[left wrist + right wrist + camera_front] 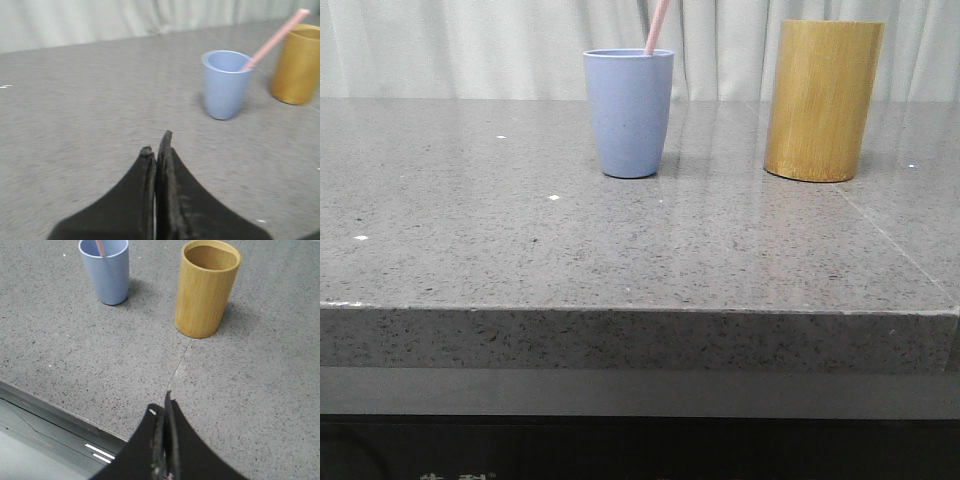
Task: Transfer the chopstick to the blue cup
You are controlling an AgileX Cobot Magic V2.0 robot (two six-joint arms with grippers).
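Observation:
The blue cup (628, 112) stands upright at the back middle of the grey table. A pale pink chopstick (656, 27) leans out of it toward the right. The cup (226, 84) and the chopstick (275, 38) also show in the left wrist view, and the cup (105, 269) with the chopstick tip (100, 247) in the right wrist view. My left gripper (156, 143) is shut and empty, low over the table, well short of the cup. My right gripper (163, 405) is shut and empty above the table's front edge. Neither gripper shows in the front view.
A taller yellow-brown bamboo holder (823, 99) stands right of the cup; its inside looks empty in the right wrist view (205, 287). A seam (895, 238) runs across the table's right side. The table's front edge (60, 407) drops off below my right gripper. A curtain hangs behind.

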